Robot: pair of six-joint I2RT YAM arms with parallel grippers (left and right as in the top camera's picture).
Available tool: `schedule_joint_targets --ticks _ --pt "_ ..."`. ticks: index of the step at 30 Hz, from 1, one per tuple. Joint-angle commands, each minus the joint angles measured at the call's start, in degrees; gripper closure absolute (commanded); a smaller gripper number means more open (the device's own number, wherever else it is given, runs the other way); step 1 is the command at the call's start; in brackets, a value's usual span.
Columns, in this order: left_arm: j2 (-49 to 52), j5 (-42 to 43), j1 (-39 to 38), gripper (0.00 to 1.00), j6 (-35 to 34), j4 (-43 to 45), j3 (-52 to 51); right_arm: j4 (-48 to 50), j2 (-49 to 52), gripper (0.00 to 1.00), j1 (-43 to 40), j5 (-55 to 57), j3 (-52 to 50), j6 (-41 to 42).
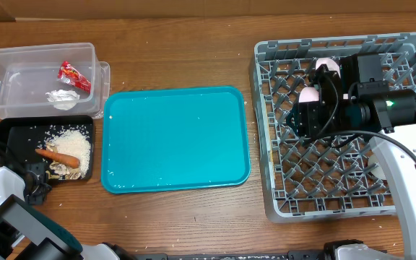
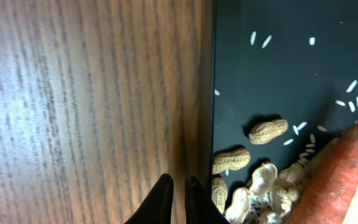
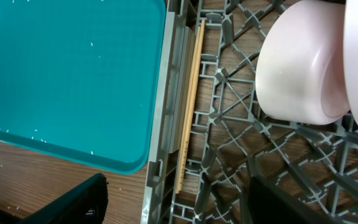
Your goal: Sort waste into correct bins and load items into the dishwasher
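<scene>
The grey dish rack point(image 1: 323, 188) stands at the right. Two white bowls point(image 1: 310, 92) lean in its back part and fill the top right of the right wrist view point(image 3: 297, 68). The chopsticks point(image 3: 188, 106) lie inside the rack along its left wall. My right gripper point(image 3: 179, 202) is open and empty above the rack point(image 1: 298, 119). The clear tub point(image 1: 20, 61) holds the red wrapper point(image 1: 73, 75) and the paper wad point(image 1: 64, 98). The black tray point(image 1: 9, 133) holds rice, nut scraps point(image 2: 267, 130) and the carrot point(image 1: 56, 155). My left gripper point(image 2: 176, 196) is shut and empty at the tray's edge. Plate and cup are hidden.
The teal serving tray point(image 1: 175, 137) lies between the black tray and the rack, with a few rice grains on it. My right arm covers the rack's back right part. Bare wooden table shows along the far side.
</scene>
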Motion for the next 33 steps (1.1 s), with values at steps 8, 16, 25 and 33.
schedule_joint_targets --ticks 8,16,25,33 --pt "-0.39 4.46 -2.93 0.85 -0.42 3.67 -0.37 0.24 0.17 0.26 0.13 0.42 0.72 0.07" --pt "-0.39 5.51 -4.11 0.81 -0.83 6.69 -0.37 0.26 0.17 0.26 0.13 0.42 0.72 0.04" --pt "-0.92 7.61 -4.09 0.65 6.45 -0.59 1.03 0.66 0.17 0.22 0.11 0.39 0.72 0.28" --pt "-5.84 18.78 -6.29 0.61 13.51 -11.45 7.8 8.72 0.17 0.0 0.11 0.35 0.72 5.57"
